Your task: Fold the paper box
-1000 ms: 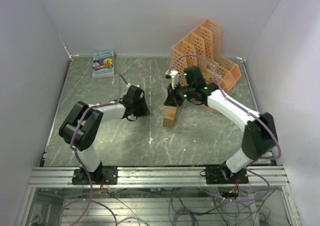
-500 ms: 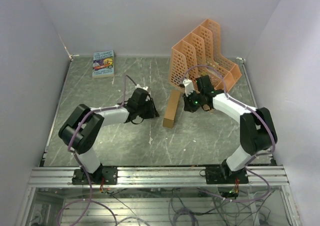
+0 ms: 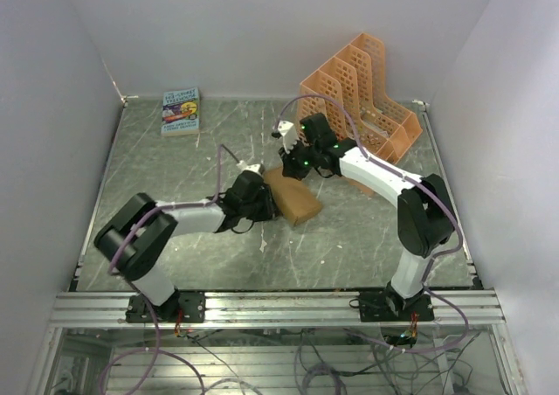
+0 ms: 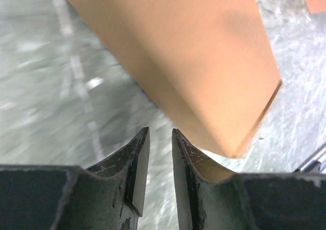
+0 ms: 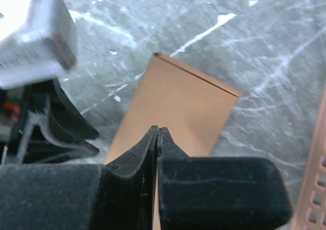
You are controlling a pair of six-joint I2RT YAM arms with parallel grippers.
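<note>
The paper box (image 3: 298, 200) is plain tan cardboard and lies on the grey table with a broad face up. My right gripper (image 3: 291, 166) is at its far end. In the right wrist view the right gripper (image 5: 158, 129) has its jaws pressed together over the box (image 5: 178, 108), with nothing between them. My left gripper (image 3: 265, 205) is at the box's left edge. In the left wrist view the left gripper (image 4: 160, 133) has a narrow gap between its jaws with nothing in it, and the box (image 4: 193, 52) lies just ahead to the right.
The orange perforated file rack (image 3: 367, 98) stands at the back right, close behind the right arm; it also shows in the right wrist view (image 5: 317, 189). A small colourful book (image 3: 181, 111) lies at the back left. White walls enclose the table.
The box has turned from a narrow edge-on strip to a broad face up. My right gripper moved left over its far end. My left gripper moved right to its edge.
</note>
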